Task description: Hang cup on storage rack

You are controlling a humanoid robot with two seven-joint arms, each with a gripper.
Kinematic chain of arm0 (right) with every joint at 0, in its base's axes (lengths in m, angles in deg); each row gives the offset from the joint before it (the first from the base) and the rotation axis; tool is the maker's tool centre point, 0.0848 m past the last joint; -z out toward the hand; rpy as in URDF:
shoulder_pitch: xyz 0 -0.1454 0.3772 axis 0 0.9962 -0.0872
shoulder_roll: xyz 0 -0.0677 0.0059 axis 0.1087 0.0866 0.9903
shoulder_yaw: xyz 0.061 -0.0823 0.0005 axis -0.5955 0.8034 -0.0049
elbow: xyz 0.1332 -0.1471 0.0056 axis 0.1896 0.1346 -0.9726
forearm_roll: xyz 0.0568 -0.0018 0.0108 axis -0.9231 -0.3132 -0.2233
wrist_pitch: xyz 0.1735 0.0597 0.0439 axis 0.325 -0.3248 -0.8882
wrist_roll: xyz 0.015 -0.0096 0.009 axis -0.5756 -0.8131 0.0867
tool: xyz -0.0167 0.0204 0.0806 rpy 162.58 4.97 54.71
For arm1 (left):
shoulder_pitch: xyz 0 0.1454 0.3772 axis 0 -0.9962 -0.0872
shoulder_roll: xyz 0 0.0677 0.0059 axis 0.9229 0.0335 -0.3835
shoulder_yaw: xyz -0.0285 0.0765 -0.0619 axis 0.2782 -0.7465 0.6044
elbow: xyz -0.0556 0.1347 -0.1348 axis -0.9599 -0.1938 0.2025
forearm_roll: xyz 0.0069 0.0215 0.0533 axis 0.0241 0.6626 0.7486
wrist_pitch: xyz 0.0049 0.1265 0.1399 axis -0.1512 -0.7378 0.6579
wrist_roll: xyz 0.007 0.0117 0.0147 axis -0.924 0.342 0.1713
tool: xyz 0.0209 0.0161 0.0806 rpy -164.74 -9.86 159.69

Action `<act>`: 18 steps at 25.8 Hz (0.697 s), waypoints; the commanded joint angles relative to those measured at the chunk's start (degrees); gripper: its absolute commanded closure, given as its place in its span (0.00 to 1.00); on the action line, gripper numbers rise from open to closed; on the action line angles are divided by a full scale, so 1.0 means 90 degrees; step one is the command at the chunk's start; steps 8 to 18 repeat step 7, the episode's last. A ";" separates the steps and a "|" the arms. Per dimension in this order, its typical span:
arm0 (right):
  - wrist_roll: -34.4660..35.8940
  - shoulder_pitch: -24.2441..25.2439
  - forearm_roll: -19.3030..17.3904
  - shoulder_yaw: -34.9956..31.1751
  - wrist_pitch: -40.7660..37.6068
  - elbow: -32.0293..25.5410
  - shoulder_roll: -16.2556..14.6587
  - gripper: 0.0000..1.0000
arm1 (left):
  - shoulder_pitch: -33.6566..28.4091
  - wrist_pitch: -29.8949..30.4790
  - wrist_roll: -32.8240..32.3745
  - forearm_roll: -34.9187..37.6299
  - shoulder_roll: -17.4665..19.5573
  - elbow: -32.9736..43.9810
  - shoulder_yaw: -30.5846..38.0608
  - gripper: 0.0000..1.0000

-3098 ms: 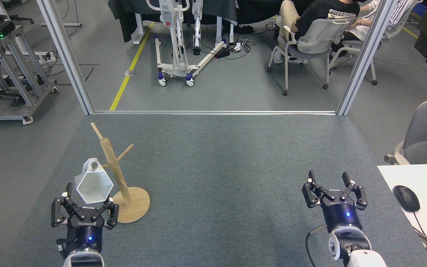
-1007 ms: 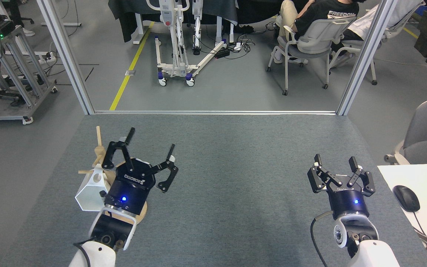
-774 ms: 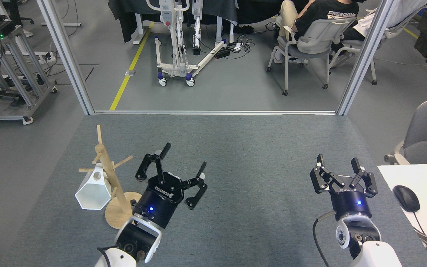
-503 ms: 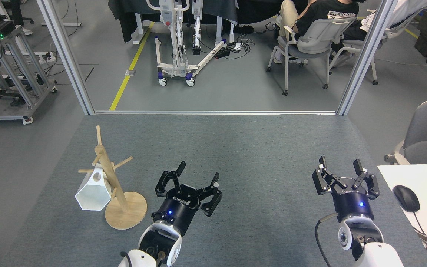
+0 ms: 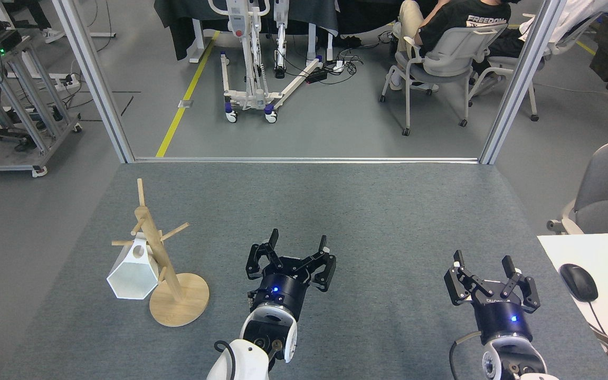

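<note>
Grey carpeted table (image 5: 388, 211) holds the storage rack (image 5: 162, 264), well left of the left gripper (image 5: 297, 244). The cup (image 5: 132, 269) hangs from a peg, tilted, rim pointing down toward the viewer. Both grippers, including the right gripper (image 5: 483, 259), hold their fingers apart, empty. Gripper lettering is unreadable.

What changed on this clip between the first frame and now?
The left gripper let go of the white faceted cup, now hanging on the light wooden mug tree, and withdrew rightward, jaws open. The right gripper barely moved, open.
</note>
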 commanded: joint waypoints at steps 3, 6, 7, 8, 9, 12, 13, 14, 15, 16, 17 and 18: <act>-0.0020 0.0020 0.0000 -0.0043 0.0000 -0.0007 0.0012 0.01 | 0.0072 -0.0050 0.0107 0.0010 0.0047 -0.0036 0.0031 0.00; -0.0010 0.0000 -0.0009 -0.0043 0.0000 -0.0007 0.0022 0.01 | 0.0121 -0.0021 0.0303 0.0010 0.0144 -0.0016 0.0021 0.00; -0.0010 -0.0019 -0.0009 -0.0043 0.0029 0.0003 0.0012 0.01 | 0.0130 0.0008 0.0342 0.0010 0.0193 -0.0006 0.0021 0.00; -0.0010 -0.0019 -0.0009 -0.0043 0.0029 0.0003 0.0012 0.01 | 0.0130 0.0008 0.0342 0.0010 0.0193 -0.0006 0.0021 0.00; -0.0010 -0.0019 -0.0009 -0.0043 0.0029 0.0003 0.0012 0.01 | 0.0130 0.0008 0.0342 0.0010 0.0193 -0.0006 0.0021 0.00; -0.0010 -0.0019 -0.0009 -0.0043 0.0029 0.0003 0.0012 0.01 | 0.0130 0.0008 0.0342 0.0010 0.0193 -0.0006 0.0021 0.00; -0.0010 -0.0019 -0.0009 -0.0043 0.0029 0.0003 0.0012 0.01 | 0.0130 0.0008 0.0342 0.0010 0.0193 -0.0006 0.0021 0.00; -0.0010 -0.0019 -0.0009 -0.0043 0.0029 0.0003 0.0012 0.01 | 0.0130 0.0008 0.0342 0.0010 0.0193 -0.0006 0.0021 0.00; -0.0010 -0.0019 -0.0009 -0.0043 0.0029 0.0003 0.0012 0.01 | 0.0130 0.0008 0.0342 0.0010 0.0193 -0.0006 0.0021 0.00; -0.0010 -0.0019 -0.0009 -0.0043 0.0029 0.0003 0.0012 0.01 | 0.0130 0.0008 0.0342 0.0010 0.0193 -0.0006 0.0021 0.00; -0.0010 -0.0019 -0.0009 -0.0043 0.0029 0.0003 0.0012 0.01 | 0.0130 0.0008 0.0342 0.0010 0.0193 -0.0006 0.0021 0.00; -0.0010 -0.0019 -0.0009 -0.0043 0.0029 0.0003 0.0012 0.01 | 0.0130 0.0008 0.0342 0.0010 0.0193 -0.0006 0.0021 0.00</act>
